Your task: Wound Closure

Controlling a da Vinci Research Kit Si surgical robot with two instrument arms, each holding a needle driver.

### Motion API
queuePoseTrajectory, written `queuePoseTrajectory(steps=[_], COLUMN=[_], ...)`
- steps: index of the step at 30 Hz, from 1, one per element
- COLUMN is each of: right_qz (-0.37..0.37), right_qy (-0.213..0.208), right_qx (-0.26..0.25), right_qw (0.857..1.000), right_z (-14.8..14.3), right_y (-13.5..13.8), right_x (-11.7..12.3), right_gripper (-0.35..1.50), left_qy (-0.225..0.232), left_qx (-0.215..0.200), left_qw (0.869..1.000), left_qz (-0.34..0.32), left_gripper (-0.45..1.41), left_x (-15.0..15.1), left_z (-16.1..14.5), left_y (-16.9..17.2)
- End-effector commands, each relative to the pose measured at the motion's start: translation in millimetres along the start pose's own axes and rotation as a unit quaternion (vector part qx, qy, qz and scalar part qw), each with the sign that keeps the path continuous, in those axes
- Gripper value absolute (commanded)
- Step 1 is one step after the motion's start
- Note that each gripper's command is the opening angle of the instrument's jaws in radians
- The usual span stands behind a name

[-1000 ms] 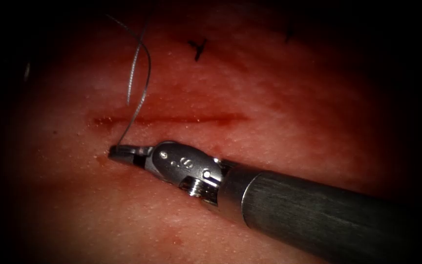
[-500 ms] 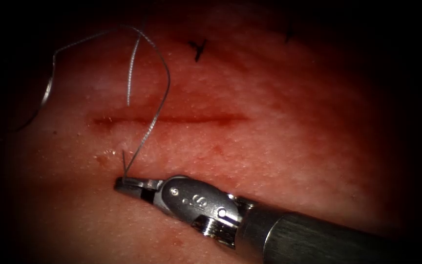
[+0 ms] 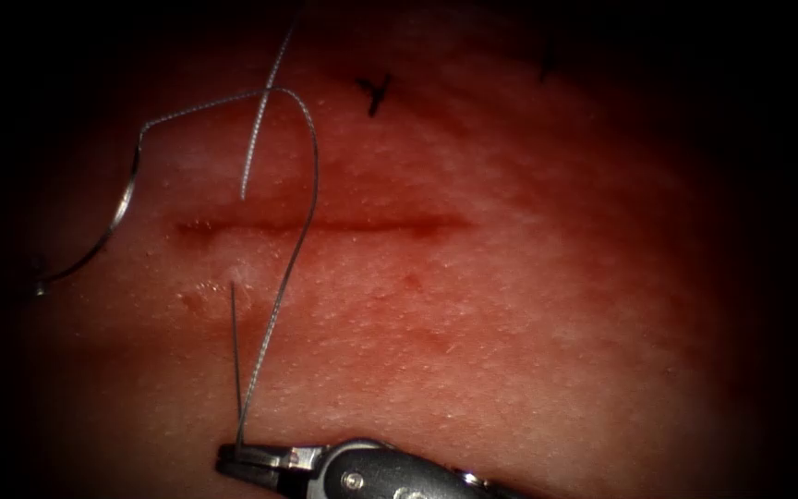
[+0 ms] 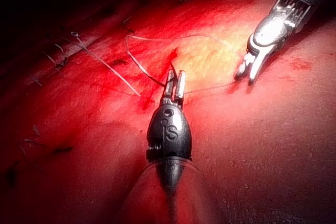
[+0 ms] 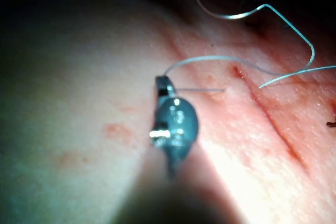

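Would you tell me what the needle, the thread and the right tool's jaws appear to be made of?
Needle: likely polished steel; a stiff, glinting curve held by the left tool left of the cut. Thread: fine grey strand, probably synthetic; it bends in springy loops. Right tool: bright machined metal, jaws shut on the thread.

The right tool's pincer (image 3: 237, 457) is slim dark metal on a rounded, glossy steel wrist with 1 round rivet. The left tool's pincer (image 4: 247, 75) is dark grey metal, rounded below.
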Motion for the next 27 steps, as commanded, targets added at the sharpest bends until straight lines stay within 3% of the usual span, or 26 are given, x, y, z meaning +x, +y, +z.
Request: queuePoseTrajectory(steps=[1,2,11,24,26,27], right_qz=[-0.008,-0.016,-0.052,-0.111,-0.114,-0.115], right_qy=[0.007,0.011,-0.005,-0.041,-0.042,-0.041], right_qx=[-0.011,-0.016,-0.043,-0.072,-0.073,-0.072], right_qw=[1.000,1.000,0.998,0.990,0.990,0.990], right_z=[1.0,1.0,1.9,10.7,11.6,11.5], right_y=[2.1,3.0,9.1,10.9,10.5,10.4], right_x=[-0.6,-1.0,-4.4,-7.0,-7.4,-7.5], right_gripper=[1.09,1.18,1.23,1.20,0.54,0.04], left_qy=[0.001,0.001,0.008,0.011,0.011,0.011], left_qx=[-0.001,-0.001,-0.014,-0.017,-0.018,-0.018], left_qw=[1.000,1.000,1.000,1.000,1.000,1.000], left_qz=[0.000,0.000,-0.004,-0.004,-0.005,-0.005], left_gripper=[-0.45,-0.45,-0.45,-0.45,-0.45,-0.45], left_x=[-0.4,-0.4,0.3,0.3,0.4,0.4], left_z=[0.7,0.7,1.1,1.3,1.2,1.2], left_y=[-0.1,0.0,1.0,1.2,1.2,1.2])
